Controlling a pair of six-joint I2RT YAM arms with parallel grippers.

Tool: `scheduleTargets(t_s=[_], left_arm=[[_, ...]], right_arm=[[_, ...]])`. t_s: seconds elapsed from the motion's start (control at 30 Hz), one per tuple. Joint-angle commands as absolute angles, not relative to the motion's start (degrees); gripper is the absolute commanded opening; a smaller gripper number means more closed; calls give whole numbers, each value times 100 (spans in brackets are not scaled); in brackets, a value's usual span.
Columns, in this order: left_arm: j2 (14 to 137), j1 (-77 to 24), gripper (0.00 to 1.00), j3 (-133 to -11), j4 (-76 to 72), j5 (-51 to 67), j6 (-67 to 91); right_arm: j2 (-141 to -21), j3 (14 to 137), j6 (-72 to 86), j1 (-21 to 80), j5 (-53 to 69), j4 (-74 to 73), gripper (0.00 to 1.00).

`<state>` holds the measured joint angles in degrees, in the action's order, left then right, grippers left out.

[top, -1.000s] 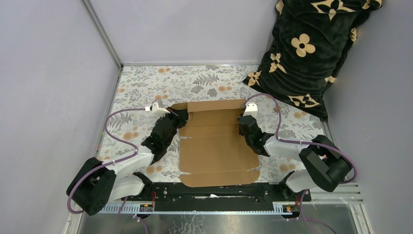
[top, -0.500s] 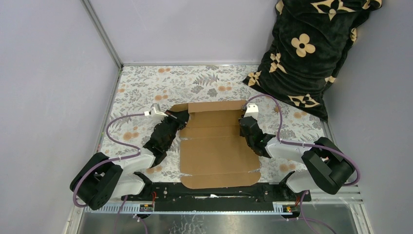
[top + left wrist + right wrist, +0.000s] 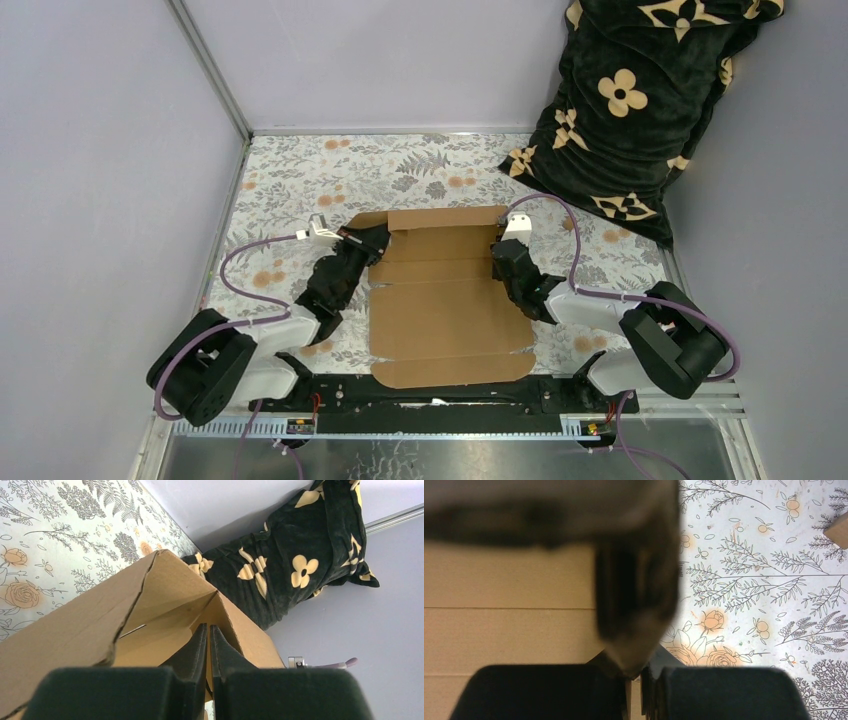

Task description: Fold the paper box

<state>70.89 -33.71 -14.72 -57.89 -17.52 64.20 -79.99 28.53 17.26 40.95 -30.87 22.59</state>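
The paper box [image 3: 445, 305] is a partly folded brown cardboard sheet on the floral table, its near flap by the arm bases. My left gripper [image 3: 374, 240] is at its far left edge. In the left wrist view the left gripper [image 3: 208, 626] is shut on a raised side flap [image 3: 175, 587], with cardboard showing between the fingers. My right gripper [image 3: 500, 256] is at the box's right edge. In the right wrist view the right gripper [image 3: 636, 672] is shut on a cardboard edge beside the flat panel [image 3: 509, 600]. A blurred dark shape hides its tips.
A black pillow with tan flowers [image 3: 640, 110] leans in the far right corner and also shows in the left wrist view [image 3: 280, 575]. Grey walls close the left and far sides. The floral cloth [image 3: 300, 180] covers the table round the box.
My left gripper has barely moved at the box's left edge. The right arm and the sheet have barely moved.
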Motion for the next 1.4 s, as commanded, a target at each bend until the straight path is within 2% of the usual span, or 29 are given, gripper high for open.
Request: scheduleTargets(t_s=[0.0, 0.27, 0.53, 0.83, 1.1, 1.37], left_arm=[[7244, -3444, 10, -1559, -6406, -1603, 6510], [7379, -3507, 10, -1815, -6339, -1380, 6402], [6011, -3506, 11, -2326, -3348, -1956, 5372], [4945, -3506, 14, -2849, -1266, -2302, 4941], [4160, -3507, 14, -2659, -619, -2468, 4940], [4126, -3532, 13, -2671, -387, -2309, 4878]], right_arm=[[-7892, 2798, 1784, 4193, -3020, 2221, 5], [-7852, 2801, 1831, 4206, -3062, 2181, 5], [-7657, 2925, 1757, 4201, -3120, 1980, 5], [-7547, 3204, 1674, 4172, -3126, 1716, 5], [-7302, 3401, 1761, 3853, -2763, 1462, 5], [-7022, 3713, 1989, 3408, -2261, 1195, 6]])
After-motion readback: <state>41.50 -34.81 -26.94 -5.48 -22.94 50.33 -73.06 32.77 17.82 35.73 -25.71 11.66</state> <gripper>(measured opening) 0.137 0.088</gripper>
